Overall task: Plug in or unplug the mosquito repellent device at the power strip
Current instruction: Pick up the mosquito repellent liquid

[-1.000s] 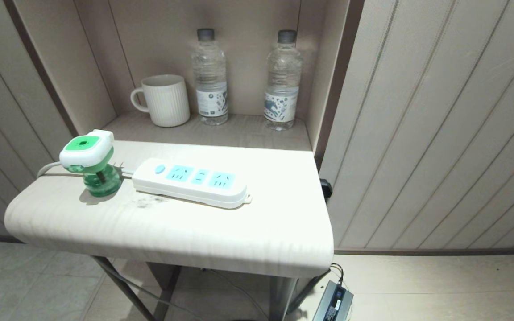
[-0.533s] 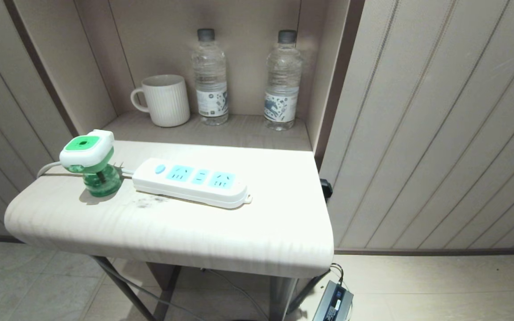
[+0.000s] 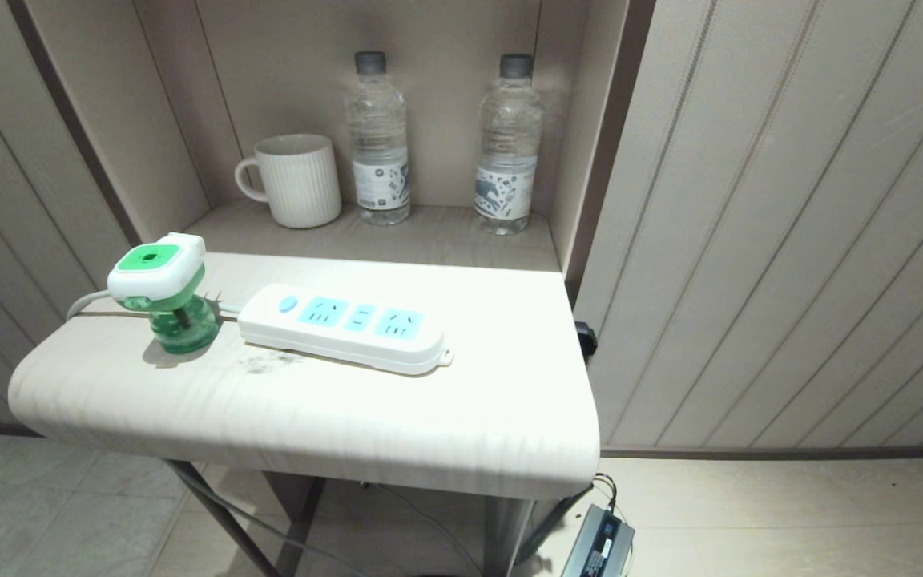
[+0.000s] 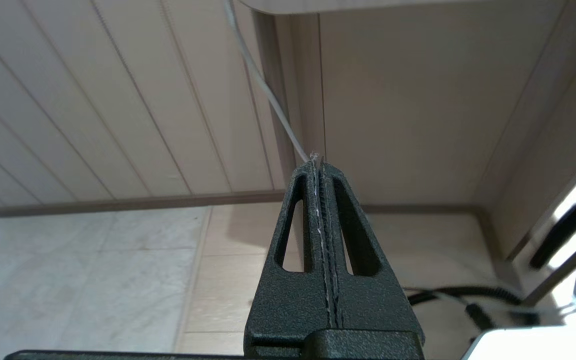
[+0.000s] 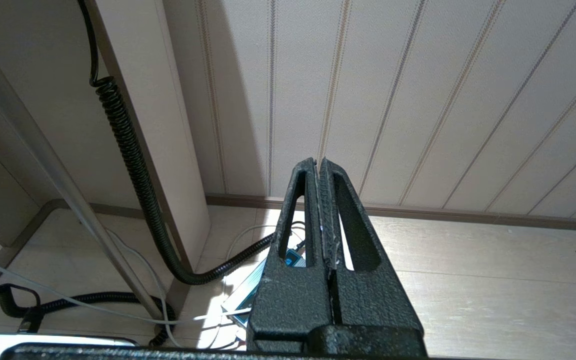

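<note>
You see the repellent device (image 3: 159,290) standing upright, unplugged, green bottle down, just beside the strip's (image 3: 345,327) button end. The white strip lies flat, its 3 blue sockets empty.

Head view: bright, even indoor light from above. Surface (image 3: 397,409) top nearly blown out, wood grain washed; power strip (image 3: 345,327) almost merges into it. Mosquito repellent device (image 3: 163,290) throws a small soft shadow toward its left-front. Alcove behind is dimmer. Wall panel lines splay toward the frame edges: wide-angle distortion. Focus sharp overall.

Left wrist view: left tool (image 4: 320,165) crisp; background soft, streaky blur at one side, blown-out white patch in the corner.

Right wrist view: right tool (image 5: 319,164) sharp, hard glare patch on the floor (image 5: 468,280) behind it, wall shadowed at its left.
</note>
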Controlling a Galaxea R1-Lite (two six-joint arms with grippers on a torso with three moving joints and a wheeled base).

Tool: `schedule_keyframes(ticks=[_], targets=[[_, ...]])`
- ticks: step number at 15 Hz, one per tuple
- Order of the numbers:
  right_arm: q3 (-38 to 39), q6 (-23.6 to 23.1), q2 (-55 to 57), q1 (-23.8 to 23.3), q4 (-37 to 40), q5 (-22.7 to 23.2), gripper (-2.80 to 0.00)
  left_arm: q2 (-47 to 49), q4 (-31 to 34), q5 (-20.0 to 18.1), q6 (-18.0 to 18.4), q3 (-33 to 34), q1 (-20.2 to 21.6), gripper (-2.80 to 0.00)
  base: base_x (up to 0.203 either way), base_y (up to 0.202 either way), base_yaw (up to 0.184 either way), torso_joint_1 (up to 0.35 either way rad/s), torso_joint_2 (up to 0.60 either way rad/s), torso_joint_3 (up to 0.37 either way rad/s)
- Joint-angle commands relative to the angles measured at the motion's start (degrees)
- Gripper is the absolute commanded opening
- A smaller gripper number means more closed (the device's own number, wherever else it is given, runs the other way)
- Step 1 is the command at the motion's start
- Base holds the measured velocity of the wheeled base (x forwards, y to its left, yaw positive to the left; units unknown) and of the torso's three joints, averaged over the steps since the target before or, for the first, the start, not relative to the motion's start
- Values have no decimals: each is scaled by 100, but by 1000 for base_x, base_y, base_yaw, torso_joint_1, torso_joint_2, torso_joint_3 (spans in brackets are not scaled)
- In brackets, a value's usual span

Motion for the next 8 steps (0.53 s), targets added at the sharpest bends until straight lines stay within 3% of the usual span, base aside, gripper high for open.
schedule_keyframes(ticks=[1, 8], targets=[[0, -3, 0, 4, 0, -1, -280, -55, 10, 37, -258, 10, -2, -280, 0, 0, 0, 0, 0, 0], [0, -3, 0, 4, 0, -1, -280, -55, -8, 55, -425, 10, -2, -280, 0, 0, 0, 0, 0, 0]])
